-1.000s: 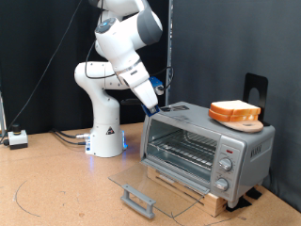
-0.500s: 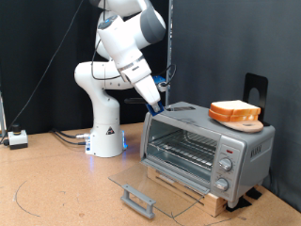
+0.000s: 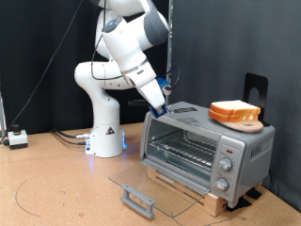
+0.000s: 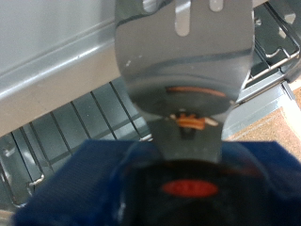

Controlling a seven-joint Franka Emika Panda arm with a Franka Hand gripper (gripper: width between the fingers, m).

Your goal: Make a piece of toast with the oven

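Note:
The silver oven (image 3: 246, 143) stands at the exterior view's right with its glass door (image 3: 141, 185) folded down flat. Its wire rack (image 3: 183, 149) looks bare. Bread slices (image 3: 233, 109) lie on a round wooden board (image 3: 245, 122) on the oven's roof, at its right end. My gripper (image 3: 158, 102) hangs at the roof's left end, shut on a metal spatula (image 3: 179, 110) with a black handle. In the wrist view the slotted spatula blade (image 4: 183, 56) points over the rack bars (image 4: 56, 141). My fingers show on both sides of the handle.
The robot's white base (image 3: 105, 132) stands behind and left of the oven. The door's bar handle (image 3: 137, 200) juts out over the wooden table. A small white box (image 3: 17, 138) sits at the far left. A black stand (image 3: 256, 89) rises behind the oven.
My gripper has moved a little towards the exterior view's right with the spatula, bringing the blade over the oven's left end. The bread and the door have not moved.

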